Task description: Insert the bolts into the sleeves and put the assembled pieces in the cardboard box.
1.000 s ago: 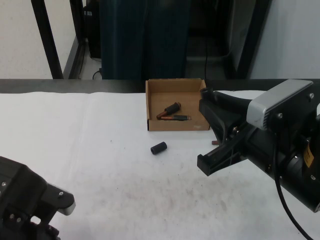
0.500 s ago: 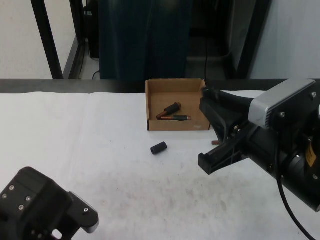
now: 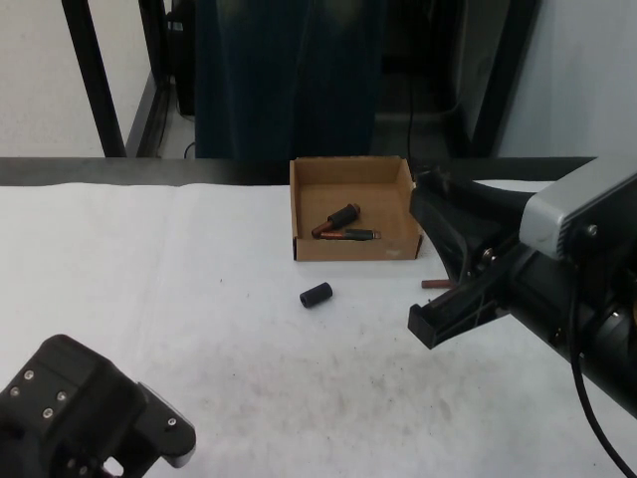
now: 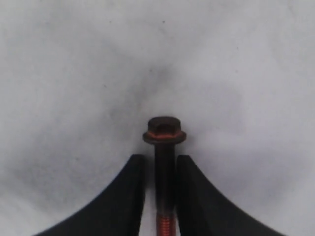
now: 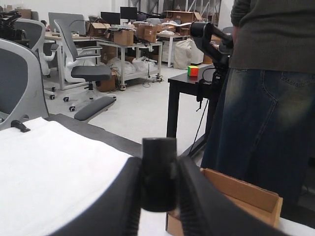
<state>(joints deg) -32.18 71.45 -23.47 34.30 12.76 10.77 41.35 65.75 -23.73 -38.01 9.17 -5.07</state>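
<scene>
The left gripper is closing around the shank of a flanged bolt, over the white bench at the near left. The right gripper pinches a black sleeve, held up to the right of the cardboard box. Two assembled pieces lie inside the box. A loose sleeve lies on the bench just on the near side of the box, and a second bolt lies farther right, beside the right arm.
</scene>
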